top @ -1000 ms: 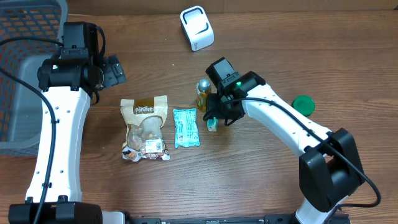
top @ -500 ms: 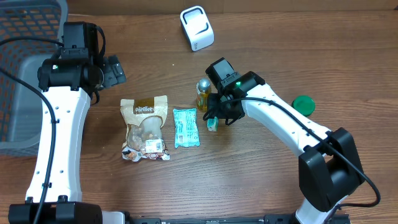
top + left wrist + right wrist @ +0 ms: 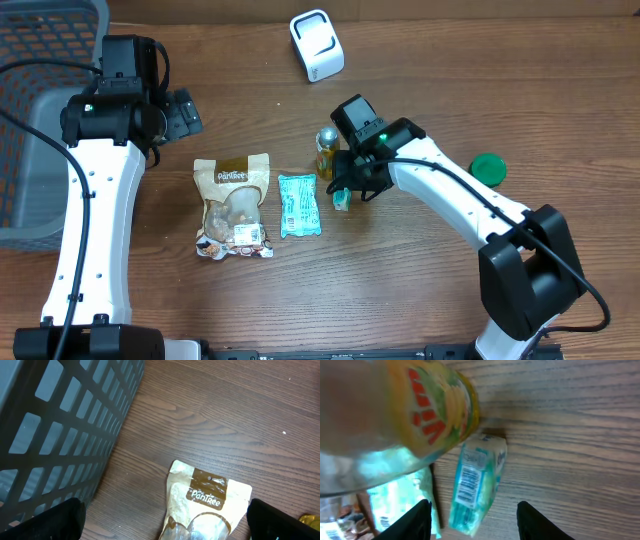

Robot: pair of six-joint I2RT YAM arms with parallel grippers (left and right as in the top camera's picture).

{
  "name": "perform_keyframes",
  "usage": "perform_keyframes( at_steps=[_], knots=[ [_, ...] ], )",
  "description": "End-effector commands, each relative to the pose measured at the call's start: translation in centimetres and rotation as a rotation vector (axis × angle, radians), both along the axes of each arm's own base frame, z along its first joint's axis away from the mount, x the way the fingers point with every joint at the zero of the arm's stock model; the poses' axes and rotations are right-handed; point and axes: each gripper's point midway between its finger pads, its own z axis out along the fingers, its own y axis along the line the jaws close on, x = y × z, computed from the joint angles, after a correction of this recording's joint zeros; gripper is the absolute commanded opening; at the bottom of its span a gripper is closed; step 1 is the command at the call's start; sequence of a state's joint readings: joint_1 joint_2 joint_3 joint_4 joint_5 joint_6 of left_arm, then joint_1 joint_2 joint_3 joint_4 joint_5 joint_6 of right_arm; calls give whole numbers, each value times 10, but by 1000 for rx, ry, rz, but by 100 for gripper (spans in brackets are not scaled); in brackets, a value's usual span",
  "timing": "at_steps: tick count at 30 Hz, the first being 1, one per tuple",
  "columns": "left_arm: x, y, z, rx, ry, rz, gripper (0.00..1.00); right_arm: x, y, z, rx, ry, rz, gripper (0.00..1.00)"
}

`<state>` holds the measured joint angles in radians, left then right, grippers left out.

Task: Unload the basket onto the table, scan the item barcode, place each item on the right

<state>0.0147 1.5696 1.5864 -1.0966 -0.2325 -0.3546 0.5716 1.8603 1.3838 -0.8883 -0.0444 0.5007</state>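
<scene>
A small teal packet [image 3: 476, 481] lies on the table with its barcode label facing up; from overhead the packet [image 3: 341, 201] shows just right of a larger teal pouch [image 3: 299, 205]. My right gripper [image 3: 475, 522] hovers over the small packet, open, its fingers on either side and touching nothing. The white scanner [image 3: 316, 45] stands at the back of the table. My left gripper [image 3: 165, 522] is open above the top of a tan Pantree snack bag [image 3: 207, 500], holding nothing.
A yellow bottle [image 3: 326, 150] stands just left of the right gripper and fills the upper left of the right wrist view. A green lid [image 3: 488, 168] lies to the right. A dark mesh basket [image 3: 40, 110] occupies the table's left edge.
</scene>
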Motion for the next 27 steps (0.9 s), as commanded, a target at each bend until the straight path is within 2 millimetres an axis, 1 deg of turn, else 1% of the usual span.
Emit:
perform_keyframes(
  at_steps=[1, 4, 8, 21, 23, 26, 27],
  knots=[
    [0, 1, 3, 21, -2, -20, 100, -7, -4, -17, -13, 19, -31, 52],
    [0, 1, 3, 21, -2, -19, 100, -7, -3, -28, 5, 8, -47, 55],
    [0, 1, 3, 21, -2, -19, 100, -6, -1, -37, 24, -8, -45, 55],
    [0, 1, 3, 21, -2, -20, 99, 0, 3, -36, 42, -34, -45, 53],
    [0, 1, 3, 21, -2, -20, 100, -1, 3, -36, 42, -34, -45, 50],
    [0, 1, 3, 21, -2, -19, 99, -1, 2, -36, 41, -32, -45, 49],
    [0, 1, 3, 21, -2, -20, 99, -1, 2, -36, 41, -32, -45, 46]
  ],
)
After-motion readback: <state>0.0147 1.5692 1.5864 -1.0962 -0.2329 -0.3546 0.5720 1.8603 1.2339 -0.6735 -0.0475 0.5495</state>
